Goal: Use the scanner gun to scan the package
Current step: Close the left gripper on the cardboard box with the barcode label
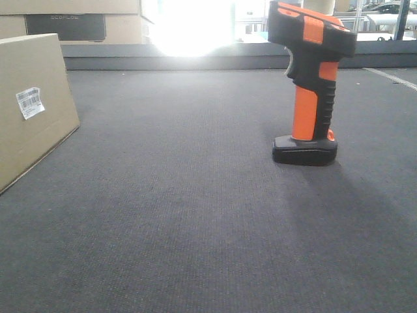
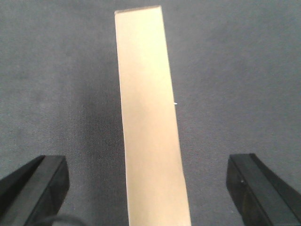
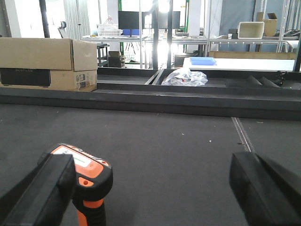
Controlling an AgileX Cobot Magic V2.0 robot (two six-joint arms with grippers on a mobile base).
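While the left gripper (image 2: 150, 186) and right gripper (image 3: 153, 188) are spread, one package (image 1: 32, 104) and one scanner gun (image 1: 311, 85) stand well apart on the bench (image 1: 195, 228).
The left fingers (image 2: 35, 183) straddle the package's top edge without touching it; the upright scanner gun's head sits just beside one of the right fingers (image 3: 42, 190); one barcode label (image 1: 30, 102) shows.

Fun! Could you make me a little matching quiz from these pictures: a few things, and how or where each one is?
Things:
1 scanner
2 package
3 label
4 left gripper

Descriptions:
a white, stuck on the package's face
b open, one finger on either side of the package
c orange and black, standing upright on its base
d tan, at the front view's left edge

Pairs: 1-c, 2-d, 3-a, 4-b
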